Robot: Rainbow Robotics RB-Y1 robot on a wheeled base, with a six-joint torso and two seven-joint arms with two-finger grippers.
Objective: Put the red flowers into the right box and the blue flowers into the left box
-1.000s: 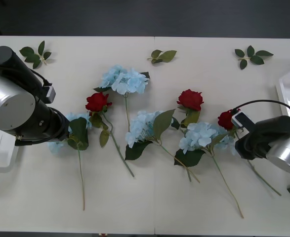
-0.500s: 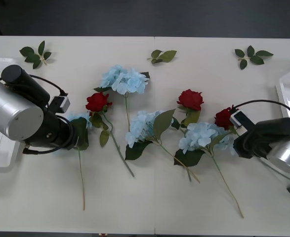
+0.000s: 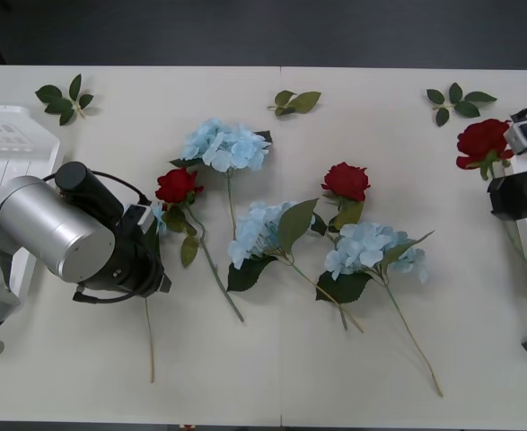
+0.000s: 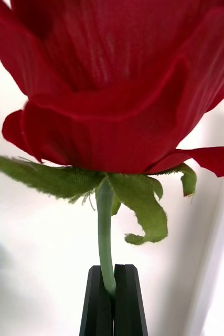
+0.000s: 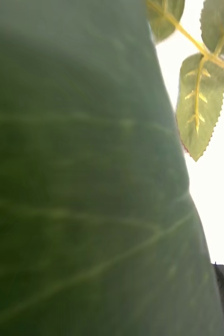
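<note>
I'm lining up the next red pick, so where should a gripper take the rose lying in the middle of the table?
Probably on the middle rose's bare stem just below the head, coming straight down from above. The flower lies flat, and lower down its stem runs under the hydrangea, so that upper stretch looks freest. The right gripper holds another rose the same way.

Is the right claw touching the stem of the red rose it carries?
Touching. The right wrist view shows the right claw shut on the red rose, its black fingers pinching the green stem.

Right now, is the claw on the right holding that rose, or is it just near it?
Holding it. The right claw has its black fingers shut on the rose's green stem just below the head.
</note>
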